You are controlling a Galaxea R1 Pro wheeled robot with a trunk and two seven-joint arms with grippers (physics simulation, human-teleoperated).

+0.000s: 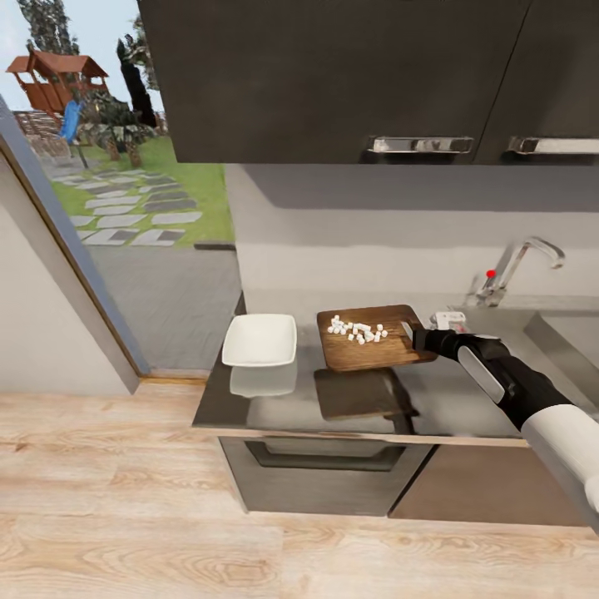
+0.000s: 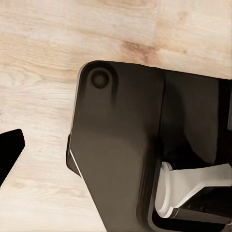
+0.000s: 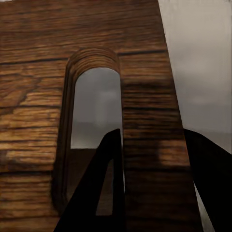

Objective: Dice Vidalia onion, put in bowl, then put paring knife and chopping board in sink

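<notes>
I have the right gripper point(image 1: 413, 335) at the right-hand short edge of the chopping board point(image 1: 366, 353). The board appears lifted off the countertop point(image 1: 453, 409); a dark board-shaped reflection sits below it on the metal. In the right wrist view one dark finger point(image 3: 99, 193) is in the handle slot point(image 3: 94, 108) and the other finger point(image 3: 212, 179) is off past the board's edge, so I read the grip as closed across that strip of wood, holding the board.

The diced onion point(image 1: 358, 330) is a loose pile of pale bits on the far half of the board, towards the bowl side. No whole bulb visible.

Key relation: the bowl point(image 1: 259, 339) sits just beside the board's left short edge, a small gap between them, directly opposite the edge I'm holding. The board's long axis runs left-right, pointing from my fingers to the bowl. So judging from this, the next move is to tip the held end up and slide the dice off the far end into the bowl. Risk: bits spilling over the long sides or into the gap.

The sink point(image 1: 574, 341) and tap point(image 1: 516, 266) are to the right, behind the right arm. I can't pick out the paring knife for certain.

The left wrist view looks down at the wood floor point(image 2: 43, 72) and the robot's dark body point(image 2: 121, 159); I can't tell whether the left gripper is open or closed. The right arm is clearly the nearer one.
</notes>
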